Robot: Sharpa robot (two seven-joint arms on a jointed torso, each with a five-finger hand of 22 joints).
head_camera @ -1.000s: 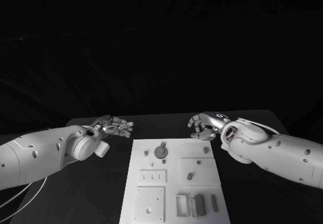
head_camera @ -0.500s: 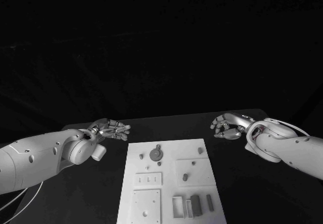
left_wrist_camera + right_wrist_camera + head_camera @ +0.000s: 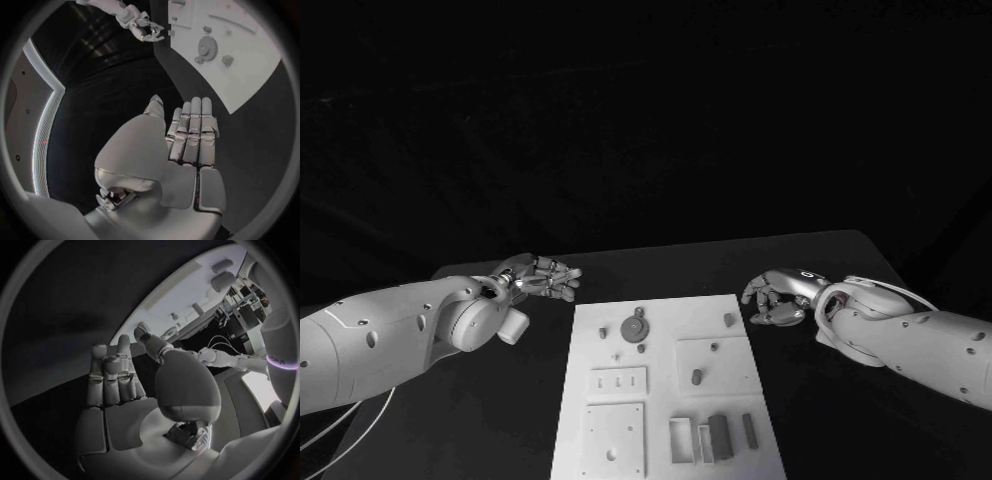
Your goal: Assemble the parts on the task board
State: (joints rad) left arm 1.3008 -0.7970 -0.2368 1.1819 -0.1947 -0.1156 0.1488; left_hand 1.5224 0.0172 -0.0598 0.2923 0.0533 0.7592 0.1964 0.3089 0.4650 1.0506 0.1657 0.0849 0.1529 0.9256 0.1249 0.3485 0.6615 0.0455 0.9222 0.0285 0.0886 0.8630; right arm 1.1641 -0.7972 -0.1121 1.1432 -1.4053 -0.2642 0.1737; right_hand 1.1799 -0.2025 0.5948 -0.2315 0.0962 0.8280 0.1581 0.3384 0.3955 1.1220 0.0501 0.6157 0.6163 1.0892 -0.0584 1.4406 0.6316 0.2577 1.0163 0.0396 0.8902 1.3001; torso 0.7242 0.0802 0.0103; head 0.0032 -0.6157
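Note:
The white task board (image 3: 661, 395) lies in the middle of the black table. On it sit a grey gear (image 3: 635, 328), a small peg (image 3: 730, 320), another small piece (image 3: 698, 379) and bars lying flat near the front. My left hand (image 3: 538, 277) hovers off the board's far left corner, holding nothing. In the left wrist view its fingers (image 3: 190, 130) lie straight, with the board (image 3: 244, 75) and gear (image 3: 207, 47) beyond. My right hand (image 3: 776, 296) hangs just off the far right corner, loosely curled and holding nothing; its fingers (image 3: 111, 375) point toward the board (image 3: 181, 295).
Black tabletop (image 3: 488, 420) runs along both long sides of the board. A rectangular recess plate (image 3: 617, 440) and a slotted plate (image 3: 620, 382) sit on the board's left half. The table's far edge (image 3: 704, 243) lies close behind both hands.
My right hand has swung out from over the board's far right corner to the right, then come down and nearer beside that corner. The left hand has barely moved.

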